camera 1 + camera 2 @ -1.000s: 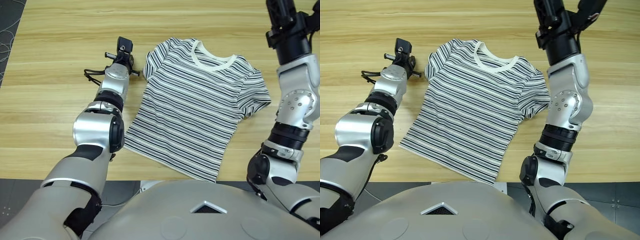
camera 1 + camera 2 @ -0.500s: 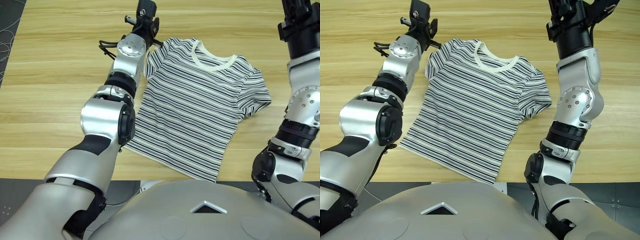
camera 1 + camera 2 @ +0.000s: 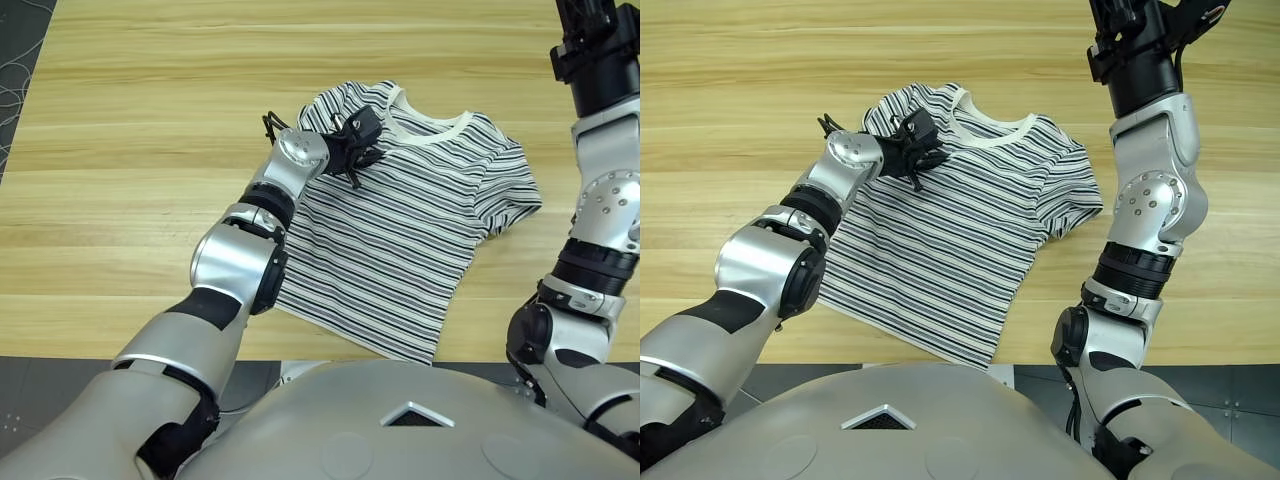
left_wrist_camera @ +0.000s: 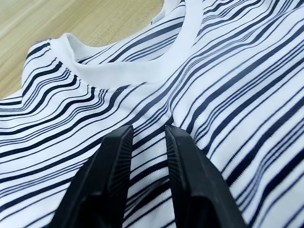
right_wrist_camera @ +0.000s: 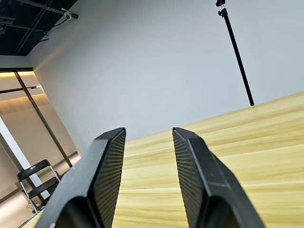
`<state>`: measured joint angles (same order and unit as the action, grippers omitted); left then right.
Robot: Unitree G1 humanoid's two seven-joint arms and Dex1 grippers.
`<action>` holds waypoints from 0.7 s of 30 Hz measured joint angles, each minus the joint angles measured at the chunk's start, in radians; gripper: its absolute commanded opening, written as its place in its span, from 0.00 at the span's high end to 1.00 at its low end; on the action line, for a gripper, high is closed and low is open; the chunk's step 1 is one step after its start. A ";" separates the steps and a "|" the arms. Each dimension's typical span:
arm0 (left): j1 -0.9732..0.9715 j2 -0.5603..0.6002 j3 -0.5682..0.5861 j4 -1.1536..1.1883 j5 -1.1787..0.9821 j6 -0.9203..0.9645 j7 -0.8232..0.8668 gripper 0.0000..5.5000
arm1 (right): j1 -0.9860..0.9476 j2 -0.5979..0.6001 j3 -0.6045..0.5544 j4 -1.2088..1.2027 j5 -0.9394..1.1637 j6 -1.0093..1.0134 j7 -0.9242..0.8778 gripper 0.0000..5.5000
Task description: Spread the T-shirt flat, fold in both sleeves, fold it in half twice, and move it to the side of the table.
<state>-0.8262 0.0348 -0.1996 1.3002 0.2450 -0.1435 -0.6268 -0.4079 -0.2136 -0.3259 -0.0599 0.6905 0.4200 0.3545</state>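
The striped T-shirt [image 3: 400, 230] lies spread on the pale wooden table [image 3: 130, 150], with the left gripper [image 4: 148, 131] narrowly parted on its chest below the collar and the right gripper [image 5: 148, 135] gaping aloft, facing a white wall [image 5: 156, 57] and black stand [image 5: 237, 52].

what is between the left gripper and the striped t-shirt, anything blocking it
Nothing visible stands in the way. The left gripper hangs directly over the black-and-white striped cotton T-shirt, just below its cream ribbed collar. Its fingers are slightly apart, and only striped fabric shows between them.
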 measured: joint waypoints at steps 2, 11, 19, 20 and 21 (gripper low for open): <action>0.005 -0.001 0.009 0.000 -0.003 0.019 0.090 0.77 | 0.000 0.000 0.001 -0.004 0.000 0.000 -0.001 0.67; 0.046 0.067 0.202 0.002 -0.104 0.096 0.574 0.77 | 0.012 -0.002 -0.005 -0.021 0.000 0.000 -0.012 0.67; 0.059 0.039 0.276 0.002 -0.142 0.074 0.652 0.77 | 0.036 -0.024 -0.017 -0.029 -0.001 -0.003 -0.019 0.67; 0.060 0.034 0.283 0.004 -0.144 0.060 0.652 0.77 | 0.038 -0.024 -0.017 -0.031 -0.002 -0.004 -0.019 0.67; 0.059 0.029 0.288 0.003 -0.149 0.042 0.652 0.77 | 0.042 -0.024 -0.017 -0.033 -0.002 -0.005 -0.019 0.67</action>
<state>-0.7668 0.0642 0.0881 1.3036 0.0961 -0.1020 0.0255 -0.3655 -0.2376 -0.3427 -0.0932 0.6881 0.4152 0.3358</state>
